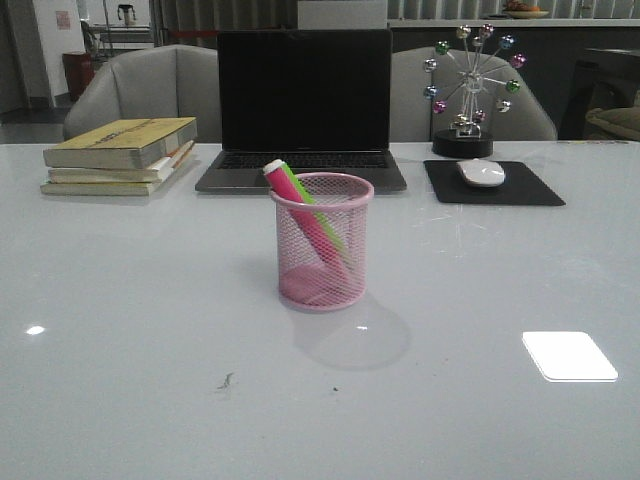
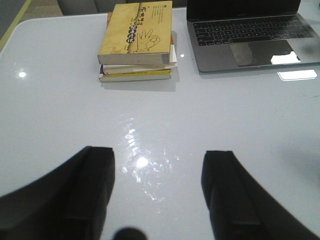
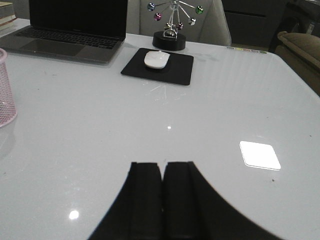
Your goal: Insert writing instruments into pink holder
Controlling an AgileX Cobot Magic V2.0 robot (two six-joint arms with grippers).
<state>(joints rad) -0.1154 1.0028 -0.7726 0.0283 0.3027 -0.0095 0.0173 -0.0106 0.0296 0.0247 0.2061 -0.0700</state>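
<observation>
two markers (image 1: pixel 305 205) in holder (image 1: pixel 322 242), laptop (image 1: pixel 304 105) behind, books (image 1: pixel 120 155) left, mouse (image 1: pixel 481 172) right

The right wrist view's edge cuts off most of the pink holder (image 3: pixel 6 92). In the front view its mesh veils the lower ends of the pink marker (image 1: pixel 300 213) and green marker (image 1: pixel 318 212). The print on the top book's cover (image 2: pixel 137 31) is too small to read.

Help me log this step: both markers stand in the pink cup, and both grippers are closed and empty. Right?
Not quite. The left gripper is open, its fingers wide apart over bare table in the left wrist view. The right gripper is closed and empty, and the green marker and pink marker do stand in the pink cup.
</observation>
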